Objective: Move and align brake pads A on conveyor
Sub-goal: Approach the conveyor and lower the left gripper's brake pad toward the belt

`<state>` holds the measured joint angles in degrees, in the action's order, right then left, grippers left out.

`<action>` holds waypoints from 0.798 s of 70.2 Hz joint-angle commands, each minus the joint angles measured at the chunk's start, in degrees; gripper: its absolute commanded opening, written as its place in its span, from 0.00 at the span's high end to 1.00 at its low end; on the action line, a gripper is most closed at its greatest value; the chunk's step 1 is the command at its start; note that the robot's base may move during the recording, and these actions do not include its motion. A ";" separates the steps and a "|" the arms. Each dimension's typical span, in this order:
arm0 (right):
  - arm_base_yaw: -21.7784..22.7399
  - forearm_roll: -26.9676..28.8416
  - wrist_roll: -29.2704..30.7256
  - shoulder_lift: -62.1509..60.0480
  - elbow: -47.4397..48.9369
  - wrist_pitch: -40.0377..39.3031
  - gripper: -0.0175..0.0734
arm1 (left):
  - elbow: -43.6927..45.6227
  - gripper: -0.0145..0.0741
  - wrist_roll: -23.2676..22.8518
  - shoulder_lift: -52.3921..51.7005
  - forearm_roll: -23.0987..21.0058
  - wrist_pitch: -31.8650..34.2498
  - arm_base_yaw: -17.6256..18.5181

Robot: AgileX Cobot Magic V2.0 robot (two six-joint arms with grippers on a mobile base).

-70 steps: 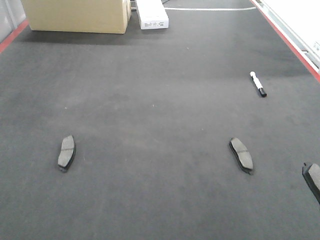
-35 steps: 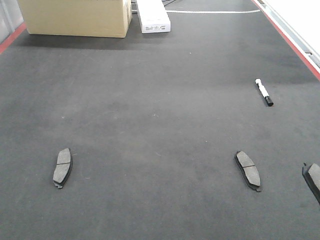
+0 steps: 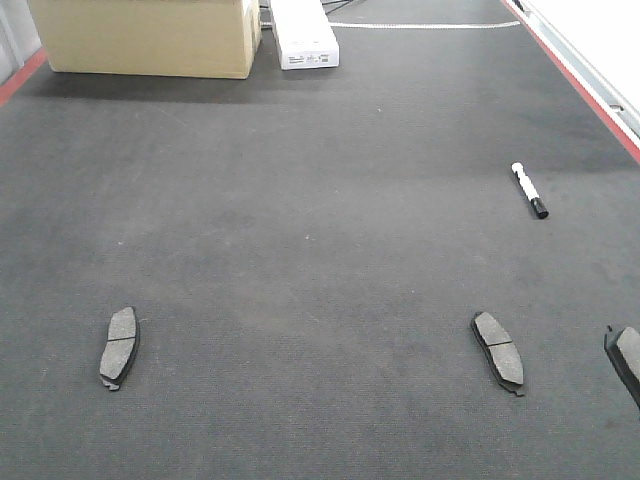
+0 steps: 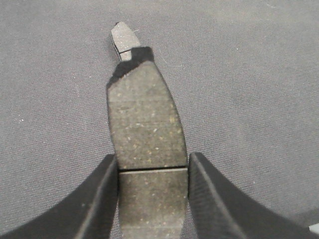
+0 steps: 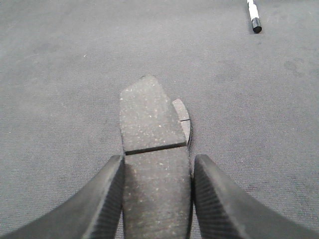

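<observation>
The conveyor [image 3: 300,230] is a wide dark felt belt with red edge strips. Two brake pads A lie flat on it, one at the near left [image 3: 119,347] and one at the near right [image 3: 498,352]. My left gripper [image 4: 153,164] is shut on a third pad [image 4: 144,114], with the left belt pad [image 4: 123,40] just beyond its tip. My right gripper [image 5: 158,164] is shut on another pad [image 5: 147,119], which overlaps the right belt pad [image 5: 183,119] in the view. In the front view, this held pad [image 3: 627,362] shows at the right edge.
A black-and-white marker [image 3: 529,190] lies on the belt at the far right, also seen in the right wrist view as the marker [image 5: 254,15]. A cardboard box [image 3: 145,35] and a white box [image 3: 305,32] stand at the far end. A red strip [image 3: 585,85] runs along the right edge.
The two belt pads, the marker and the boxes have all shifted nearer to the front camera. The pad at the right edge has stayed in place in the frame.
</observation>
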<state>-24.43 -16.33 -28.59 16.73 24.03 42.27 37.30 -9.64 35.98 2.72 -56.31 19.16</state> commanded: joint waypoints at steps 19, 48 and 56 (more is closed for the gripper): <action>0.29 -1.51 0.41 0.44 1.64 -5.15 0.76 | 1.66 0.84 -0.60 0.24 0.08 3.67 0.37; 0.29 -1.51 0.41 0.44 1.64 -5.15 0.76 | 1.66 0.84 -0.60 0.24 0.08 3.67 0.37; 0.29 -1.51 0.41 0.44 1.64 -5.15 0.76 | 1.66 0.84 -0.60 0.24 0.08 3.67 0.37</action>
<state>-24.43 -16.33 -28.59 16.73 24.03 42.27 37.30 -9.64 35.98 2.72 -56.31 19.16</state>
